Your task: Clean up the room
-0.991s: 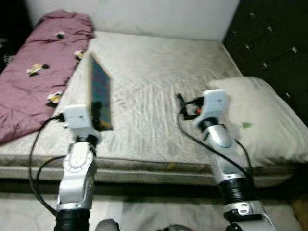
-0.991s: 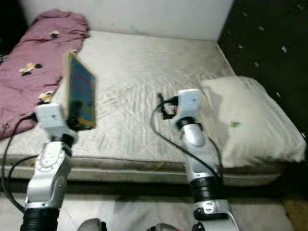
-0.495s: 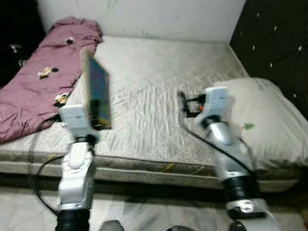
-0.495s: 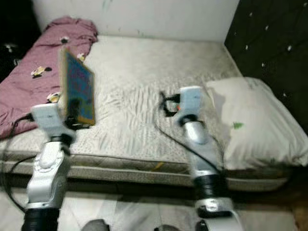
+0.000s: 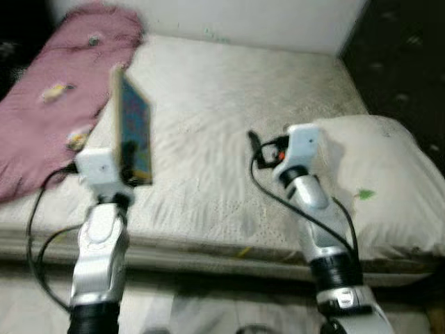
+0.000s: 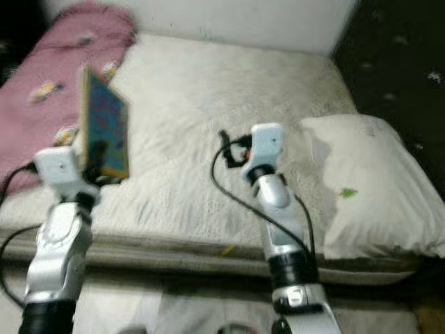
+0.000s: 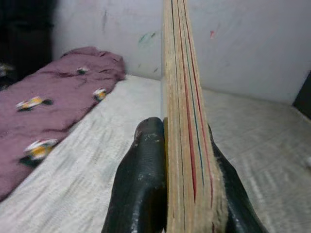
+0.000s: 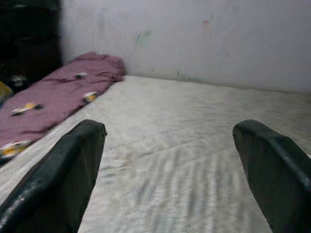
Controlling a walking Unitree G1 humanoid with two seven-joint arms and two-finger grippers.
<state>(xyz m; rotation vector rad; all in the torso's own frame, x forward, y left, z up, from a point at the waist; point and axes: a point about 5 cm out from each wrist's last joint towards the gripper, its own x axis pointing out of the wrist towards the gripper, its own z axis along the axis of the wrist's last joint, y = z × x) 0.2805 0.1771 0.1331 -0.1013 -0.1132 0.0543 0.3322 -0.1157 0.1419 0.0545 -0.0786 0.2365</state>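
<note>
At left of the frame, the left gripper [image 7: 187, 194] clamps a thin, colourful flat book [image 5: 130, 129] upright above the pale bare mattress [image 5: 229, 118]; the right gripper [image 8: 177, 170] hovers wide open at centre.

Both silver arms reach forward, elbows bent. The left gripper [image 7: 187, 194] is raised, its black fingers [image 7: 143, 184] clamped tight on either side of a thin upright board [image 5: 132, 129]. The right gripper [image 8: 175, 174] is level, fingers [image 8: 63, 174] spread wide, holding nothing.
</note>
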